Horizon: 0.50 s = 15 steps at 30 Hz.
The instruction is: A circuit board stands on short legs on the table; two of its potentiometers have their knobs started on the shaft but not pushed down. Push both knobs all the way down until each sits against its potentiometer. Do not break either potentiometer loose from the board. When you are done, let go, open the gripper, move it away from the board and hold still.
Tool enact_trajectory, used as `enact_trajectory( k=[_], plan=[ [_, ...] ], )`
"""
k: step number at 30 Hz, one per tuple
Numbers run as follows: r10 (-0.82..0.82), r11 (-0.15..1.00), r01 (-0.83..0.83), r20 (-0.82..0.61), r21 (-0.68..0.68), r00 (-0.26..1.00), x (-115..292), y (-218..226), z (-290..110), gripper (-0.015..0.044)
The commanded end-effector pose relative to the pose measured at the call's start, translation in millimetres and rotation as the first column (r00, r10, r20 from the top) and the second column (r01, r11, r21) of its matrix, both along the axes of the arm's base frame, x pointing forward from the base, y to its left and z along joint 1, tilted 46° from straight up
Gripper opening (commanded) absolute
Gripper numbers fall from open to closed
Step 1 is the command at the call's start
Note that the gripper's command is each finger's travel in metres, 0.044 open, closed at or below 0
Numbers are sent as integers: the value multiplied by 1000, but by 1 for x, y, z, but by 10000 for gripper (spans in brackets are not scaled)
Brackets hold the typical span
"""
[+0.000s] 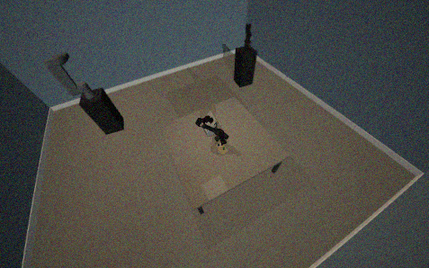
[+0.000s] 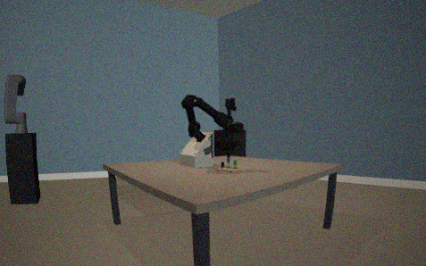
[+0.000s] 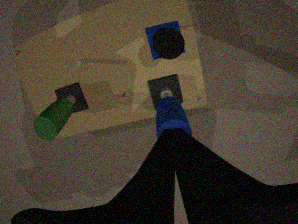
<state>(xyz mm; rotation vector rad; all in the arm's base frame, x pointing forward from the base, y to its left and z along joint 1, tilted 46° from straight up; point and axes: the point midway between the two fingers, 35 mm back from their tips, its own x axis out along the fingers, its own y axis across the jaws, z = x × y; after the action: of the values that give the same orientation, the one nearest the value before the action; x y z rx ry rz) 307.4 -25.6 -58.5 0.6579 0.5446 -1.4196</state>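
While pressed together with nothing between them, gripper (image 3: 174, 137) poised at the top of the blue knob (image 3: 169, 113), over the table (image 2: 263, 178).
Beyond the fingertips: pale circuit board (image 3: 100, 43) on the table; blue knob on its grey potentiometer (image 3: 165, 87), touching the tips; farther on, a blue-based part with a black cap (image 3: 168, 42); well left of the fingers, green knob (image 3: 53, 119) upright on its potentiometer (image 3: 72, 98).
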Motion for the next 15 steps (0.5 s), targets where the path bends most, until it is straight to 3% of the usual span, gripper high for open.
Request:
enact_trajectory(
  k=[1, 15],
  plan=[
    [-22, 1000, 22, -2, -6, 1000, 1, -12, -9, 0],
    [-22, 1000, 22, -2, -6, 1000, 1, -17, -14, 0]
  ],
)
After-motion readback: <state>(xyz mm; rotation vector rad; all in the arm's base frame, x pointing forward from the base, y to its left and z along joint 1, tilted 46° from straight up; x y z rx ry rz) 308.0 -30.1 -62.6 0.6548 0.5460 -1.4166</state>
